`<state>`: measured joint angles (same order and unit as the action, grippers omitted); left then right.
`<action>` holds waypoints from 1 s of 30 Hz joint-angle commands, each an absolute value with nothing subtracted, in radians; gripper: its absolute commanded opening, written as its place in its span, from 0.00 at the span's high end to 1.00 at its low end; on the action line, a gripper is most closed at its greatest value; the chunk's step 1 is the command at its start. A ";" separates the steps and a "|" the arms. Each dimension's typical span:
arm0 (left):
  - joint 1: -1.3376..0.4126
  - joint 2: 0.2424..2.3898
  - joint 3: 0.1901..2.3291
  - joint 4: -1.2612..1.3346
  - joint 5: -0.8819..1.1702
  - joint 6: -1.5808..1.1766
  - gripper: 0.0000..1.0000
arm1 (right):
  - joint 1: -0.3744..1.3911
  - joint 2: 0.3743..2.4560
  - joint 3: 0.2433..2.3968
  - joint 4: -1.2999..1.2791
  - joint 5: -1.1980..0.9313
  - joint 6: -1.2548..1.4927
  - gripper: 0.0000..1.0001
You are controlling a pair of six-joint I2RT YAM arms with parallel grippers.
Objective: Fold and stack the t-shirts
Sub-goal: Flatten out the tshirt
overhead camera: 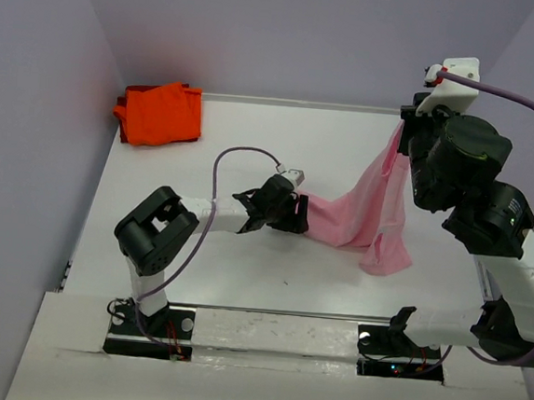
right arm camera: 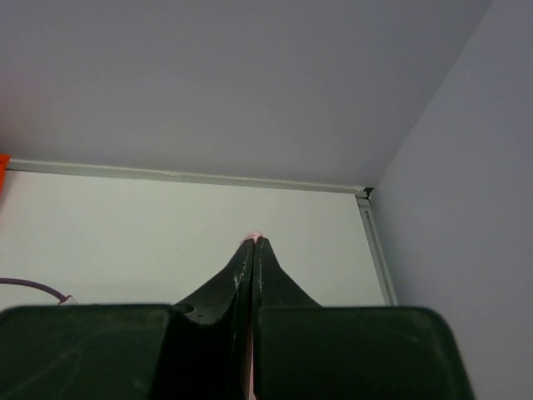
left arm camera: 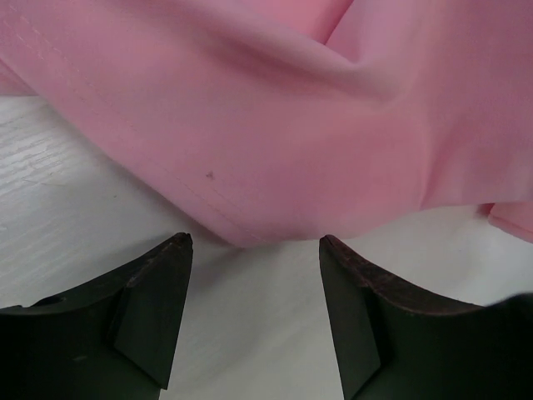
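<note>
The light pink t-shirt point(overhead camera: 371, 209) hangs from my right gripper point(overhead camera: 406, 128), raised at the back right; its lower part drapes down onto the table. In the right wrist view that gripper point(right arm camera: 253, 239) is shut, with a sliver of pink cloth pinched at the tips. My left gripper point(overhead camera: 296, 212) sits low on the table at the shirt's left hem. In the left wrist view its jaws point(left arm camera: 254, 242) stand open, the pink hem point(left arm camera: 250, 167) just in front of the tips and nothing between them. The bright orange t-shirt point(overhead camera: 160, 113) lies folded at the back left corner.
The white table point(overhead camera: 205, 269) is ringed by lavender walls on three sides. A metal rim point(right arm camera: 191, 177) marks its back edge, meeting the right wall at a corner point(right arm camera: 365, 193). A purple cable point(overhead camera: 243, 156) loops above my left arm.
</note>
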<state>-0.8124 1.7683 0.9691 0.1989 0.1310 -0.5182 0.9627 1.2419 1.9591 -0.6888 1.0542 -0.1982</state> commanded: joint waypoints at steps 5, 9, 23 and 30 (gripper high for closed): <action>-0.816 1.861 1.038 0.233 0.106 -0.502 0.28 | 0.962 1.207 1.963 -0.643 1.048 -0.209 1.00; -0.818 1.881 1.046 0.233 0.069 -0.474 0.33 | 0.962 1.195 1.957 -0.643 1.032 -0.206 1.00; -0.821 1.519 0.951 0.060 -0.143 -0.413 1.00 | 0.962 1.131 1.824 -0.643 1.040 -0.186 1.00; -0.821 1.057 1.110 -0.256 -0.230 -0.405 1.00 | 0.962 1.097 1.793 -0.667 1.051 -0.161 1.00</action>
